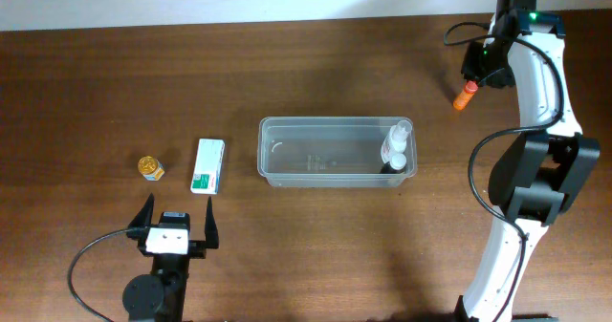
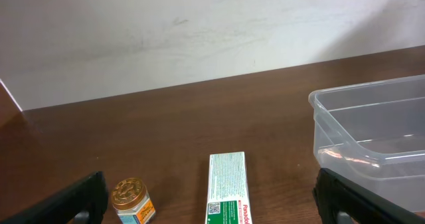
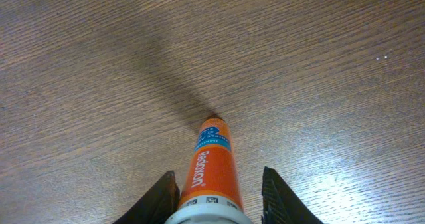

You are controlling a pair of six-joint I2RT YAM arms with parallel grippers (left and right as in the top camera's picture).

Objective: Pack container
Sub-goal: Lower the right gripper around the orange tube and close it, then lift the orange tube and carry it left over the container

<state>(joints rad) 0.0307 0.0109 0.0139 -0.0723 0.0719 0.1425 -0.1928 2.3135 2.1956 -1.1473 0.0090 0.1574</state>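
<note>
The clear container point(image 1: 330, 121) lies mid-table, its near corner also showing in the left wrist view point(image 2: 372, 131); small white bottles point(image 1: 396, 148) lie at its right end. At the far right my right gripper point(image 1: 475, 79) point(image 3: 218, 173) is shut on an orange tube point(image 1: 464, 96) point(image 3: 212, 164). The tube slants down and its tip touches the wood. My left gripper point(image 1: 179, 204) point(image 2: 212, 204) stands wide open near the front edge. It holds nothing, and ahead of it lie a white-and-green box point(image 1: 207, 165) point(image 2: 228, 187) and a small gold-lidded jar point(image 1: 150, 168) point(image 2: 131, 199).
A pale wall borders the far edge of the brown wooden table point(image 1: 287, 64). The right arm's white links point(image 1: 545, 160) rise along the right side, with a black cable looping beside them.
</note>
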